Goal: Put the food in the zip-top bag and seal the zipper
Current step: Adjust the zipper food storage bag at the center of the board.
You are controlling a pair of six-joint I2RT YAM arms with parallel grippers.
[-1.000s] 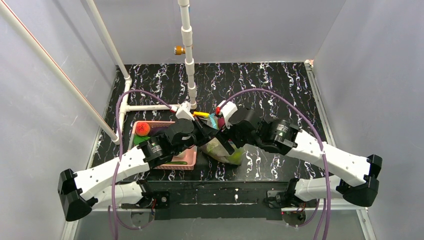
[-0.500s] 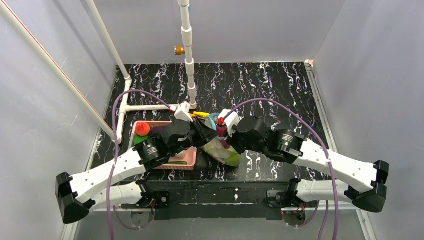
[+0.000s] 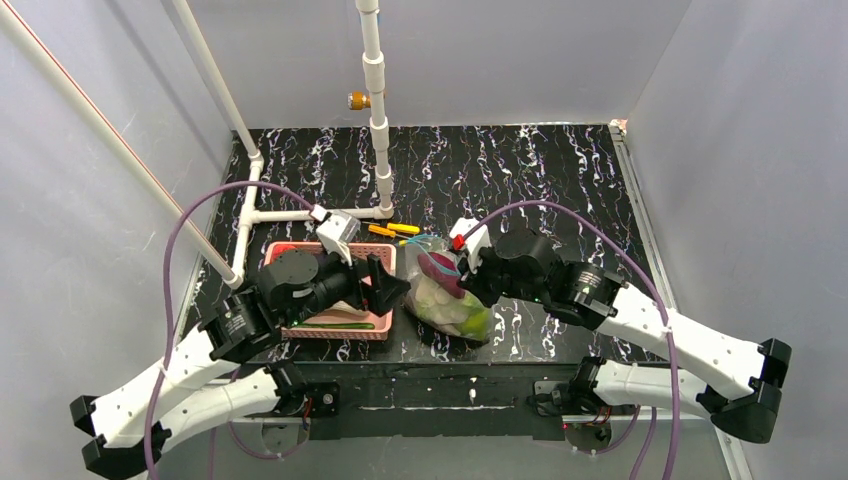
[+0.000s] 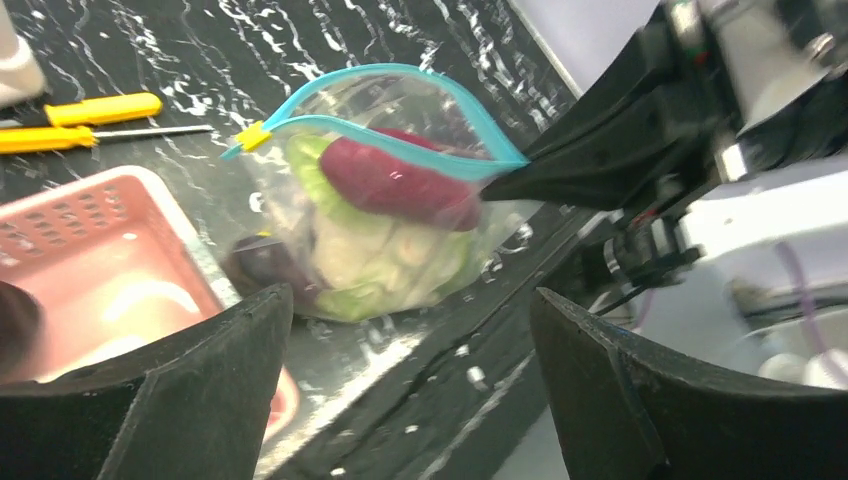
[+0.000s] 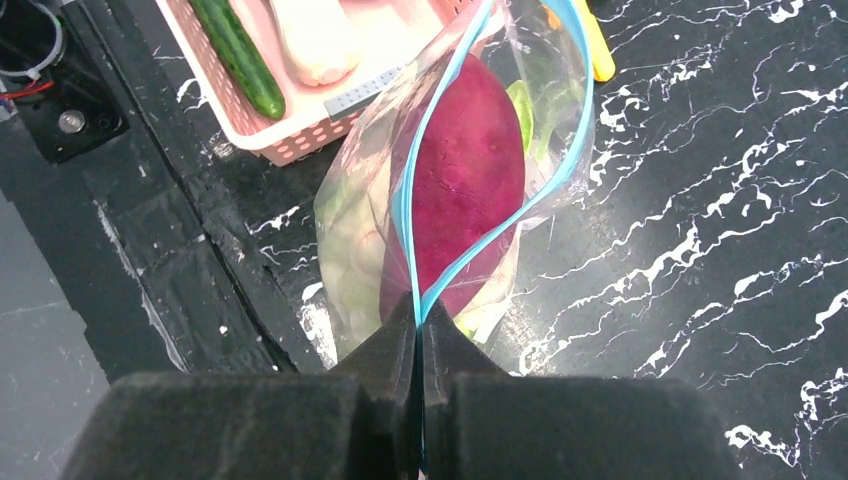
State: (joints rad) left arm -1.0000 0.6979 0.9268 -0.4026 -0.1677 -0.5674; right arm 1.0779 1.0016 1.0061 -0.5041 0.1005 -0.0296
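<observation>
Black marbled table (image 3: 560, 170), white pipe frame (image 3: 378, 120) at rear. Pink basket (image 3: 330, 325) just left of bag, cucumber (image 5: 238, 55) inside; yellow-handled screwdrivers (image 3: 395, 230) behind. Zip-top bag (image 3: 445, 295) at table centre: clear, bulging, dark red-purple piece (image 5: 460, 180) over green-white produce, teal zipper (image 5: 418, 295) gaping. Right gripper (image 5: 420, 330) pinched tight on one zipper end. Left gripper (image 4: 410, 310) spread wide, empty, beside basket.

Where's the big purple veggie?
In the top view, the purple veggie is inside the clear bag, just right of the pink basket.
</observation>
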